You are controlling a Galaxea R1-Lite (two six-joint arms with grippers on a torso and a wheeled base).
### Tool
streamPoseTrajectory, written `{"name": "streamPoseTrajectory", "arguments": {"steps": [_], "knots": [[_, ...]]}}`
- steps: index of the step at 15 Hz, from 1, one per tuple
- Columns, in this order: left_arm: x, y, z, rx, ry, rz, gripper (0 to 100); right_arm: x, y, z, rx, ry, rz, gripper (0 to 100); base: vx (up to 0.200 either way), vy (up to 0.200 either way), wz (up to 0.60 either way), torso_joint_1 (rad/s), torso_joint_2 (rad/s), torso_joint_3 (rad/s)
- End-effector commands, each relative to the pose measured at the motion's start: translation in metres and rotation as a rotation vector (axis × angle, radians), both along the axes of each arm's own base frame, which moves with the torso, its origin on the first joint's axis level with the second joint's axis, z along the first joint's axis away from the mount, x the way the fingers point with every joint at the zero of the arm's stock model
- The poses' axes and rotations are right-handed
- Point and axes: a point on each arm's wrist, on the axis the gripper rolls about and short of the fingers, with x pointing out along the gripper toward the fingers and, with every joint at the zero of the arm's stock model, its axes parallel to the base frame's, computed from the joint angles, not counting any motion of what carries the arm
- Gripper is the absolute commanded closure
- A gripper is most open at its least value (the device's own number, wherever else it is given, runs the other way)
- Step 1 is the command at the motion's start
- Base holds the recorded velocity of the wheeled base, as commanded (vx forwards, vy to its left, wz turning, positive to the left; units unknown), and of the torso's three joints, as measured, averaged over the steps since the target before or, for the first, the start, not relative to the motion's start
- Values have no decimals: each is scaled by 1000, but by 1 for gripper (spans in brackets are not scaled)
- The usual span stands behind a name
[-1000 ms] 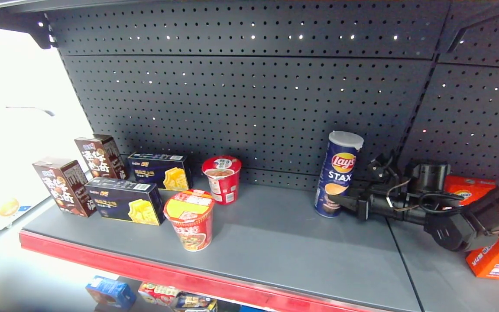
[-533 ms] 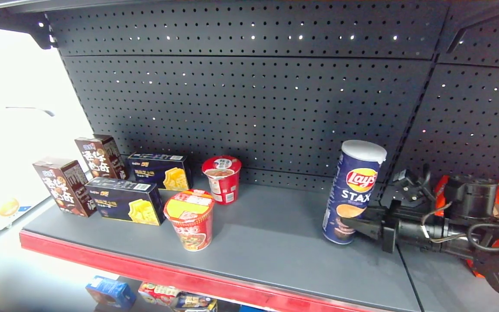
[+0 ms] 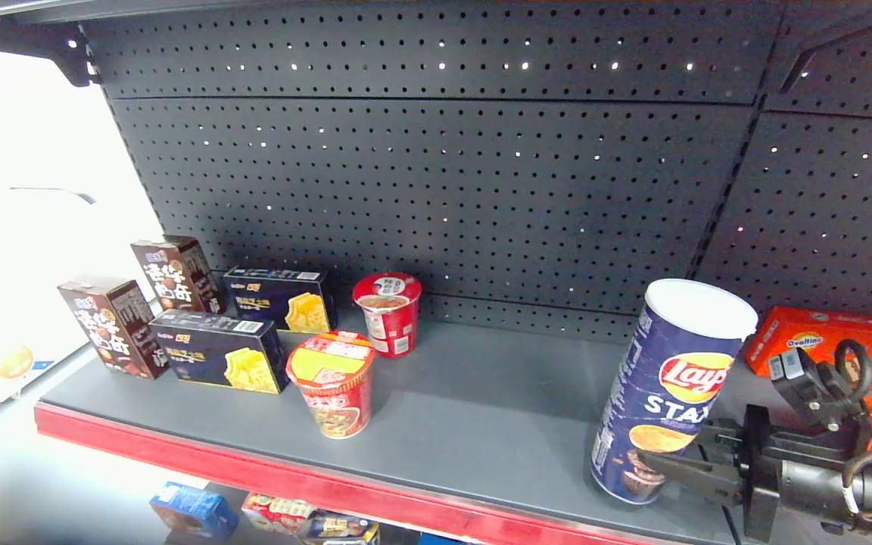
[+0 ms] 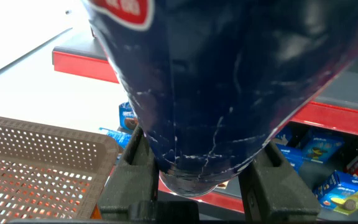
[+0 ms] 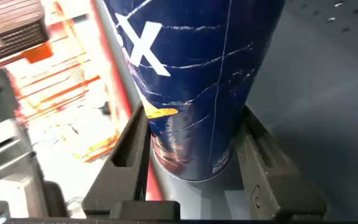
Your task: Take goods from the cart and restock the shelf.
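black right claw (image 3: 649,471) is clamped on the lower end of the blue chips can (image 3: 671,393), which leans a little at the front of the grey shelf (image 3: 481,424), close to its red lip (image 3: 254,473). left claw (image 4: 197,168) pinches another blue can (image 4: 216,93), a perforated basket (image 4: 36,162) beyond it. orange boxes (image 3: 822,337) sit just beside the chips can; noodle cups (image 3: 334,382) and dark boxes (image 3: 216,352) stand well apart toward the left, before a black pegboard (image 3: 436,189).

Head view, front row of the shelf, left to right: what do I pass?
Brown box → dark blue box → yellow-lidded noodle cup → chips can.
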Motion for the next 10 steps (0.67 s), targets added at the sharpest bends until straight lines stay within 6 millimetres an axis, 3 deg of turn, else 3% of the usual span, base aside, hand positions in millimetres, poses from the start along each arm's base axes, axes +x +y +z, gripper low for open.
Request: {"name": "streamPoseTrajectory", "arguments": {"steps": [1, 4, 10], "knots": [[0, 0, 0, 0, 1, 1, 100, -12, -1, -1, 1, -2, 15, 100, 0, 0, 0, 0, 0, 0], [0, 0, -1, 0, 4, 1, 100, -16, 0, -6, -7, 25, 27, 100, 0, 0, 0, 0, 0, 0], [1, 0, -2, 0, 7, 1, 100, -4, 2, -20, -35, 80, 18, 100, 0, 0, 0, 0, 0, 0]]}}
